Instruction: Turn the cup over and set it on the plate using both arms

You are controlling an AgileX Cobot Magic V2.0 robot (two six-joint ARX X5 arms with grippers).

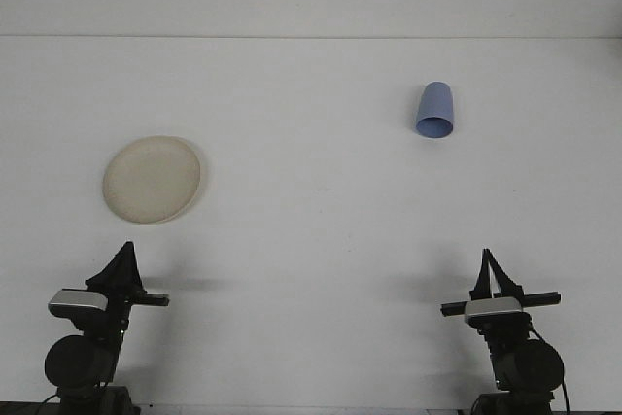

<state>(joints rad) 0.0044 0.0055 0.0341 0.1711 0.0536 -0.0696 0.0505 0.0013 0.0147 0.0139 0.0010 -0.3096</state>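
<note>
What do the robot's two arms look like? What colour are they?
Both arms are mostly black. The left gripper and right gripper end in thin, pointy black fingers that look like little triangles. Behind each sits a silver-grey block with a black bar across it, then a round black joint. A thin black cable hangs beside the right arm's joint.

Cups: one blue cup (434, 111) (beyond the right tool (491, 264))
Plates: one cream plate (153, 179) (beyond the left tool (124, 258))
Tools: two
Desks: one desk (321, 230)
</note>
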